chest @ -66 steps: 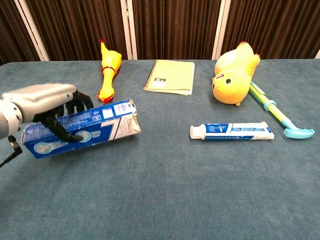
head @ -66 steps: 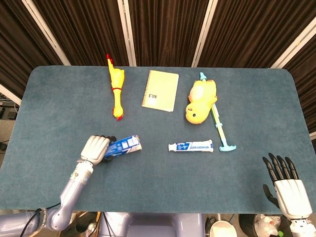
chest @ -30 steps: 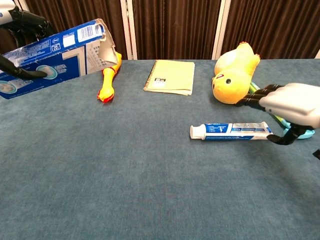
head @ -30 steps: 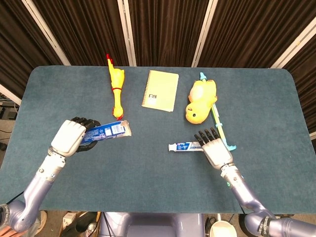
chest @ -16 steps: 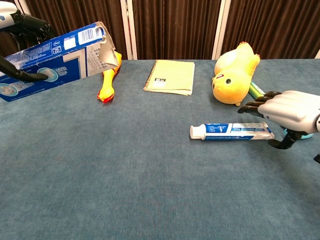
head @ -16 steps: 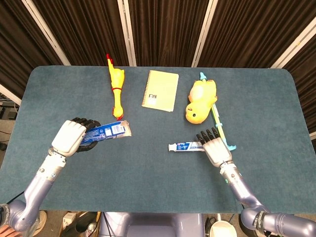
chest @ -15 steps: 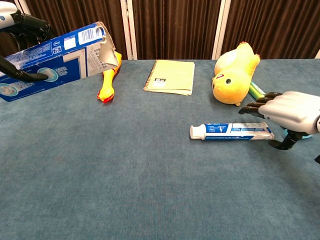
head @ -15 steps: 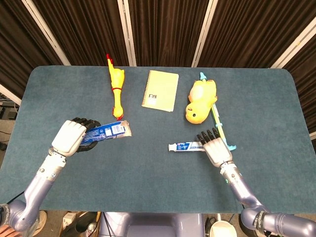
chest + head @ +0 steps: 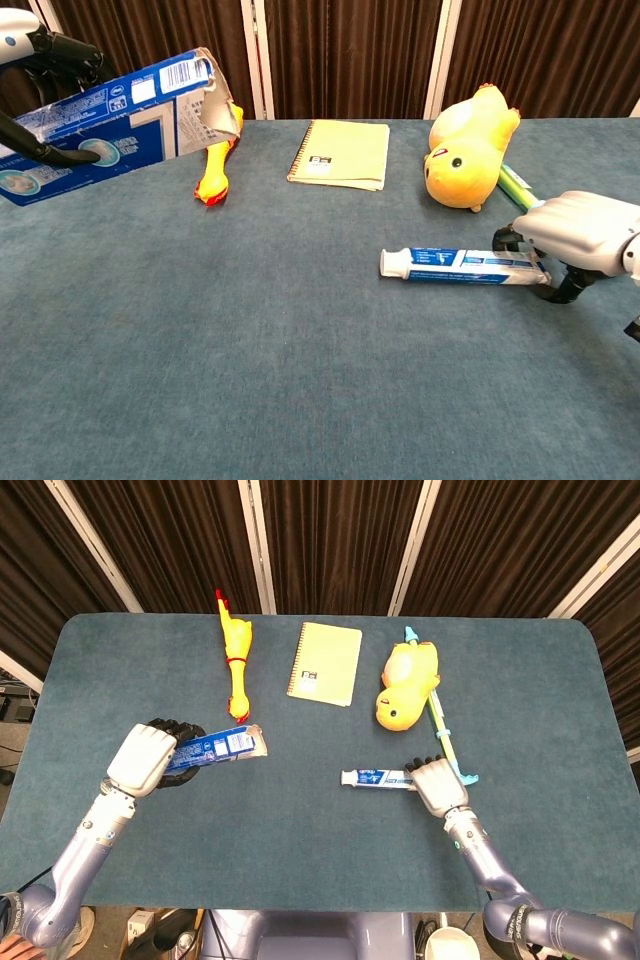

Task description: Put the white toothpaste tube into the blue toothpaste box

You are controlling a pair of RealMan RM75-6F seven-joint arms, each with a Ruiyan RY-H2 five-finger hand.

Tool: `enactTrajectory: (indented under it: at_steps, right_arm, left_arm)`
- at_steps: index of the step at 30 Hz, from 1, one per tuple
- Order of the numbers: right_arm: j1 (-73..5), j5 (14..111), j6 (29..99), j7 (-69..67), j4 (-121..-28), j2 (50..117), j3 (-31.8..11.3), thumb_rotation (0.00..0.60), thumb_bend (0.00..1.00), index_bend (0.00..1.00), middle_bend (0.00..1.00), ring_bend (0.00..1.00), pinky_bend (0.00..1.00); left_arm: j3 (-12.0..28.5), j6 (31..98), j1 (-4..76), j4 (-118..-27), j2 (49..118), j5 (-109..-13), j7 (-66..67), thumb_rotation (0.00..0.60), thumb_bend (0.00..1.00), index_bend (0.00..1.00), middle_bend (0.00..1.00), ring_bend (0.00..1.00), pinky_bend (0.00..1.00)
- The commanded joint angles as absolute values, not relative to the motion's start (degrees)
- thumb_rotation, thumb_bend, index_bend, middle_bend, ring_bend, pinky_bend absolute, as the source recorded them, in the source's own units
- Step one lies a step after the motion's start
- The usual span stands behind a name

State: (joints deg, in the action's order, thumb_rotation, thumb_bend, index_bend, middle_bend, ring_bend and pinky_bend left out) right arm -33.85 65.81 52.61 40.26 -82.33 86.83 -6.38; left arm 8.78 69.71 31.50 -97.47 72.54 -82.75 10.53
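The white toothpaste tube (image 9: 378, 777) (image 9: 460, 265) lies flat on the blue-green table, cap toward the left. My right hand (image 9: 435, 783) (image 9: 580, 235) sits over its flat tail end, with fingers curled down behind the tube and the thumb in front, gripping it. My left hand (image 9: 145, 758) (image 9: 40, 60) holds the blue toothpaste box (image 9: 222, 746) (image 9: 110, 110) raised above the table on the left. The box's torn open flap end faces right, toward the tube.
At the back of the table are a yellow rubber chicken (image 9: 236, 665), a yellow spiral notebook (image 9: 325, 663) and a yellow duck plush (image 9: 405, 685). A green and blue long-handled toy (image 9: 445, 742) lies just beside my right hand. Dark curtains stand behind the table.
My right hand's fingers have curled down from spread onto the tube's tail end. The left hand and the box have moved higher.
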Motion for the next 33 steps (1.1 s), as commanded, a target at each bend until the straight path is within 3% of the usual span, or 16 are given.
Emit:
enactTrajectory:
  at_steps: [1, 4, 13, 33]
  right_arm:
    - [-33.97, 66.98, 53.36, 39.1, -82.18, 87.18, -6.11, 0.6, 0.44, 0.64, 0.62, 0.58, 0.58]
    - [-33.93, 68.65, 54.38, 37.63, -82.84, 86.87, -5.98, 0.6, 0.47, 0.69, 0.66, 0.62, 0.61]
    - [-33.53, 74.49, 58.91, 33.82, -88.42, 82.23, -6.36, 0.6, 0.5, 0.73, 0.68, 0.64, 0.61]
    - [-35.15, 80.82, 64.12, 28.94, -99.01, 67.48, -12.22, 0.6, 0.51, 0.8, 0.73, 0.68, 0.61]
  left_arm:
    - [8.78, 69.77, 31.49, -97.44, 72.54, -82.78, 10.47, 0.6, 0.31, 0.38, 0.5, 0.46, 0.48]
    - [8.81, 69.82, 31.48, -97.23, 72.59, -82.75, 10.37, 0.6, 0.31, 0.38, 0.5, 0.46, 0.48]
    - [8.57, 69.42, 31.56, -96.31, 73.32, -82.64, 8.82, 0.6, 0.31, 0.37, 0.5, 0.46, 0.48]
    - [10.15, 66.0, 35.25, -89.69, 82.36, -80.29, 6.57, 0.6, 0.31, 0.38, 0.5, 0.46, 0.48]
